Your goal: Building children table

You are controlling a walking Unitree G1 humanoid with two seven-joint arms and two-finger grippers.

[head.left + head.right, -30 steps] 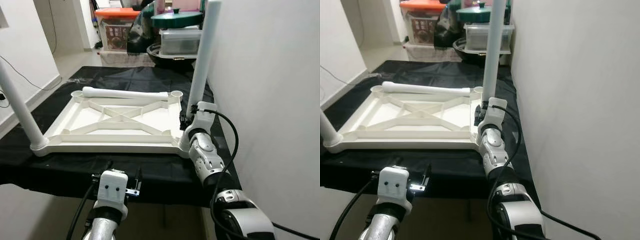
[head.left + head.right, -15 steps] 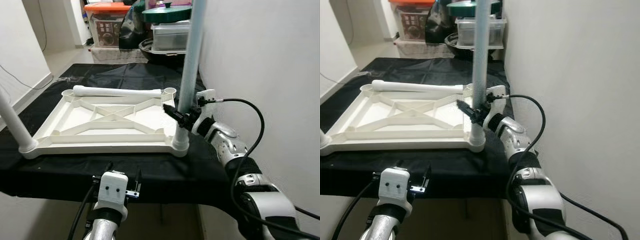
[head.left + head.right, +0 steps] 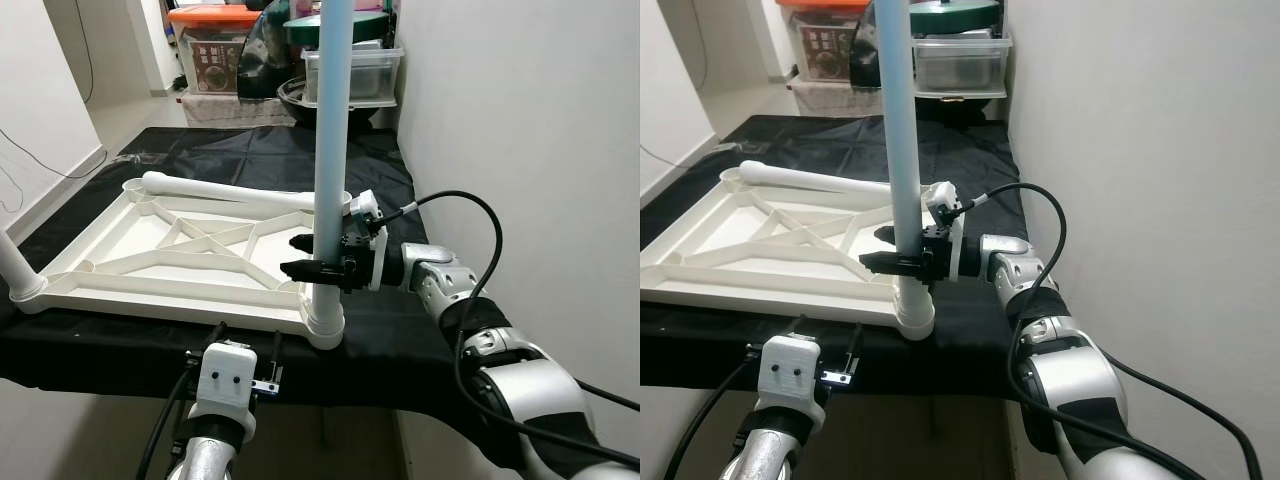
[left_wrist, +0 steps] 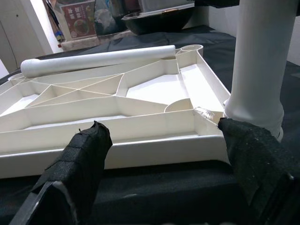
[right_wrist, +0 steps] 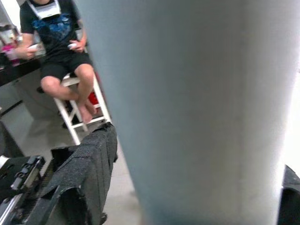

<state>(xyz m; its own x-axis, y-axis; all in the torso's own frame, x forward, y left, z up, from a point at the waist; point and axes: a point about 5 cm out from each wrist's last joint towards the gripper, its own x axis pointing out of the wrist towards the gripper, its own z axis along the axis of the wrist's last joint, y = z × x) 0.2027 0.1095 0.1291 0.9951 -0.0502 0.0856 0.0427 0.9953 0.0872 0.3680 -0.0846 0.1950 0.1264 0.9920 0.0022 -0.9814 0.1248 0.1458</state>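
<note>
An upside-down white table top (image 3: 160, 305) lies on a black-covered surface (image 3: 240, 150). One pale leg (image 3: 330, 120) stands upright in its near right corner socket. My right gripper (image 3: 302, 255) is shut on this leg just above the socket, one finger in front and one behind; in the right wrist view the leg (image 5: 187, 112) sits between the fingers (image 5: 89, 164). A second leg (image 3: 12, 265) stands at the near left corner. A loose leg (image 3: 230, 190) lies across the far edge. My left gripper (image 4: 159, 136) hangs open below the near edge, holding nothing.
A white wall (image 3: 520, 120) runs close along the right. Storage boxes (image 3: 215, 55) and a lidded pot (image 3: 340, 25) crowd the floor beyond the far end. A person (image 5: 61, 42) sits on a white stool. Bare floor (image 3: 130, 115) lies at the far left.
My right gripper has swung from beside the leg's base to clasp the leg. The table top's near right corner, with the leg, has slid left and toward me. The camera also shifted.
</note>
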